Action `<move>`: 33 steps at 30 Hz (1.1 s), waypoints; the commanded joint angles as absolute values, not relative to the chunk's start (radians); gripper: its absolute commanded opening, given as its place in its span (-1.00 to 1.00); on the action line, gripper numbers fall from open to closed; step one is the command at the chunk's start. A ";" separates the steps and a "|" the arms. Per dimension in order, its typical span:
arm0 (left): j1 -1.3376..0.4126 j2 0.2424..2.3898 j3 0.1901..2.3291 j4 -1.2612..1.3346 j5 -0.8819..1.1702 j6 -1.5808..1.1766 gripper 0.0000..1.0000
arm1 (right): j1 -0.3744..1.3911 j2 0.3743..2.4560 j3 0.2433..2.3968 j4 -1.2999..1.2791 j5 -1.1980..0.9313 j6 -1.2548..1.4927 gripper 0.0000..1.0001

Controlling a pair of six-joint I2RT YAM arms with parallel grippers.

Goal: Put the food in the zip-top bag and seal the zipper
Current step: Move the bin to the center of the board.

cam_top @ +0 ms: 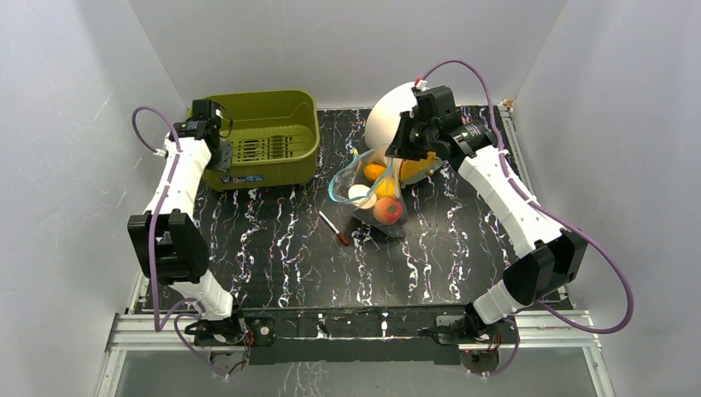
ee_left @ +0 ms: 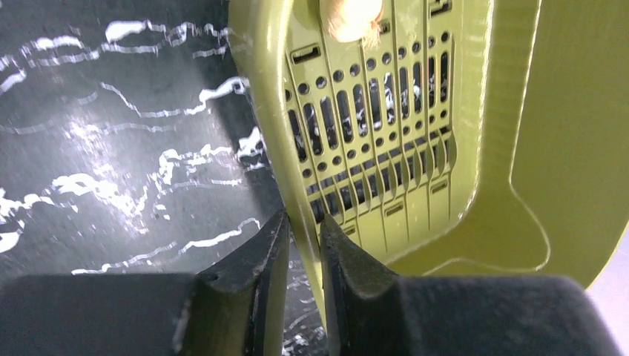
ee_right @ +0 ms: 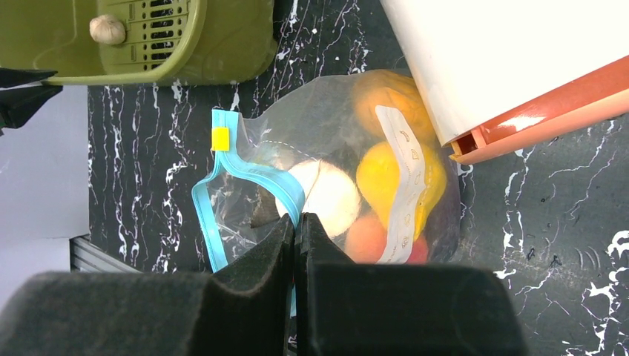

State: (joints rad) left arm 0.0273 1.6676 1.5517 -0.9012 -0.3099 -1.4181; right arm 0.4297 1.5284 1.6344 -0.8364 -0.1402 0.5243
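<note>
Toward the tabletop's far edge, centre | crinkly clear zip-top bag holds rounded glossy food | right gripper pinched on teal zipper | left gripper clamps slotted olive plastic basket wall, far-left corner

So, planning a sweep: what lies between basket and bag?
Only bare table between basket and bag, seen in the top view; the pen lies off that line.

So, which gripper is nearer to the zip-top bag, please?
Right. The right gripper pinches the zipper of the zip-top bag; the left gripper grips the green basket, well away.
</note>
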 commanded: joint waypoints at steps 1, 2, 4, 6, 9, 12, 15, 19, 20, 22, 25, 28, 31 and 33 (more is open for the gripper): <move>0.045 1.640 1.584 -0.856 -0.413 -1.195 -0.94 | 0.423 1.491 1.686 -0.769 -0.120 0.512 -1.00; 0.047 1.632 1.575 -0.835 -0.417 -1.170 -0.95 | 0.423 1.492 1.686 -0.769 -0.120 0.511 -1.00; 0.055 1.608 1.536 -0.767 -0.413 -1.101 -0.95 | 0.423 1.494 1.687 -0.767 -0.121 0.512 -1.00; 0.072 1.583 1.490 -0.696 -0.385 -1.018 -0.95 | 0.423 1.495 1.691 -0.767 -0.121 0.510 -1.00; 0.119 1.556 1.432 -0.592 -0.324 -0.908 -0.99 | 0.423 1.496 1.694 -0.768 -0.120 0.506 -1.00; 0.171 1.561 1.417 -0.507 -0.259 -0.769 -1.00 | 0.422 1.494 1.695 -0.770 -0.114 0.501 -1.00; 0.206 1.607 1.463 -0.486 -0.208 -0.623 -1.00 | 0.420 1.493 1.697 -0.772 -0.112 0.497 -1.00; 0.220 1.659 1.525 -0.451 -0.172 -0.424 -1.00 | 0.420 1.494 1.697 -0.770 -0.114 0.496 -1.00; 0.223 1.665 1.531 -0.435 -0.163 -0.385 -1.00 | 0.420 1.494 1.697 -0.770 -0.116 0.496 -1.00; 0.231 1.682 1.540 -0.410 -0.146 -0.332 -1.00 | 0.419 1.494 1.698 -0.769 -0.117 0.496 -1.00; 0.246 1.704 1.546 -0.373 -0.090 -0.232 -1.00 | 0.418 1.494 1.701 -0.769 -0.114 0.492 -1.00; 0.264 1.726 1.546 -0.338 -0.047 -0.143 -1.00 | 0.418 1.490 1.704 -0.773 -0.105 0.484 -1.00; 0.278 1.754 1.575 -0.328 -0.047 -0.077 -1.00 | 0.416 1.482 1.700 -0.778 -0.095 0.474 -1.00; 0.279 1.775 1.604 -0.328 -0.057 -0.052 -0.99 | 0.416 1.478 1.698 -0.777 -0.092 0.470 -1.00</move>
